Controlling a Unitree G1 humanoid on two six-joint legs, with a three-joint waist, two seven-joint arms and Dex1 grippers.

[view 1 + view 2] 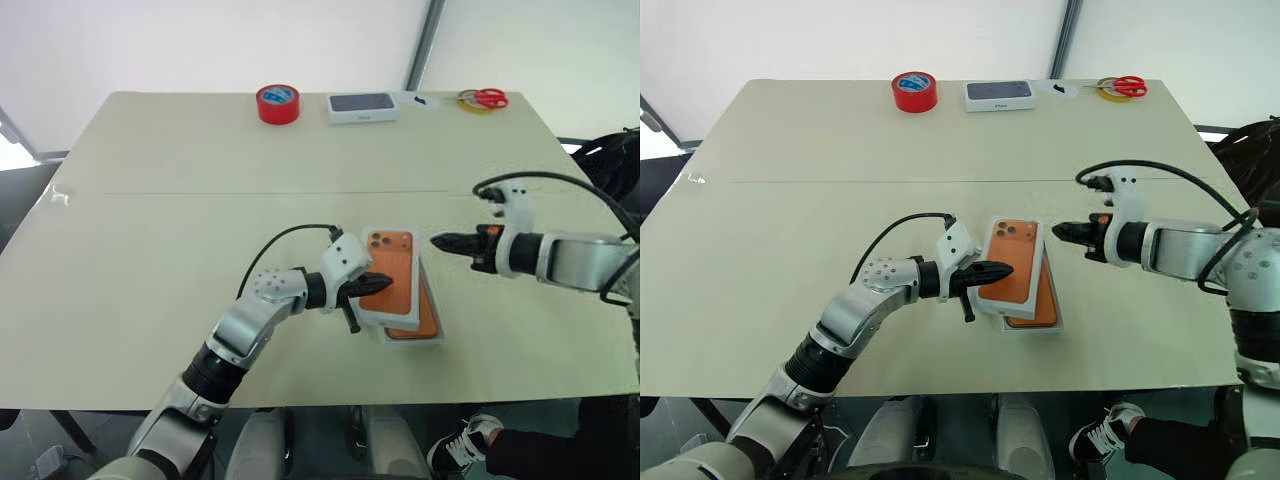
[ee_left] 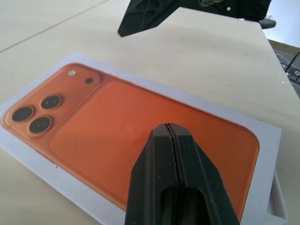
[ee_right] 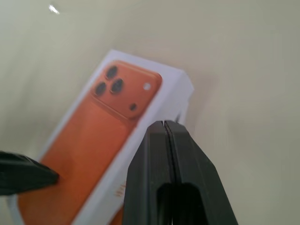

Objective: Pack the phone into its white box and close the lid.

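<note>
The lid (image 1: 388, 275), printed with an orange phone picture, is seen askew on the white box (image 1: 425, 325) near the table (image 1: 150, 220) front edge. Left gripper (image 1: 378, 285) is pressed on it, fingers clenched, holding nothing. Right gripper (image 1: 440, 241) is hovering just beside, clenched, empty.

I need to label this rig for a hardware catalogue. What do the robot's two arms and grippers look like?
Both arms are silver-grey metal with black joint sections and a round, dimpled silver joint housing. Each wrist carries a white block from which a black cable loops back along the arm. The left gripper and right gripper each end in two pointed, matte black fingers.
</note>
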